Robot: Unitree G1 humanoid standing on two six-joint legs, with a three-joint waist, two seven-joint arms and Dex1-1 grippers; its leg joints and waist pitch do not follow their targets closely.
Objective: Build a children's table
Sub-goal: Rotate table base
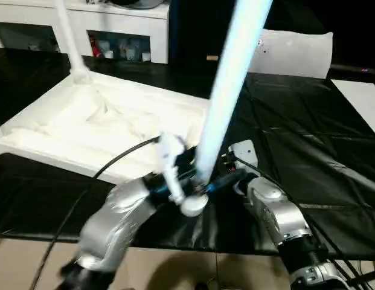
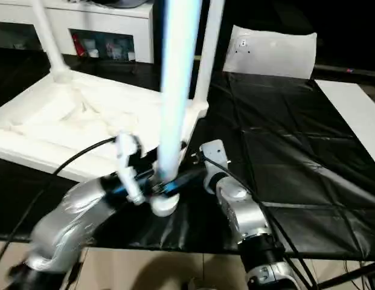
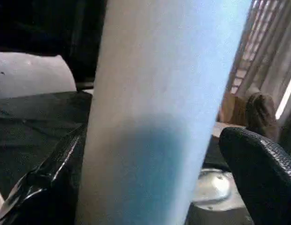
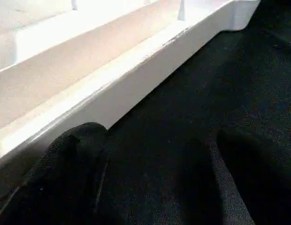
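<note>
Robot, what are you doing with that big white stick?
The robot is building a white plastic children's table. The square white tabletop lies upside down on a black-covered workbench, with long white tapered legs already standing in its far corners. The left gripper has another long white leg upright between its black fingers. The right gripper is open and empty, low over the black cover beside the tabletop's rim.

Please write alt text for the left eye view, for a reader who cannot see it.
A long white table leg rises steeply between the robot's two silver forearms. Behind it the upturned white tabletop lies on a black sheet, one leg already standing in its far corner.
</note>
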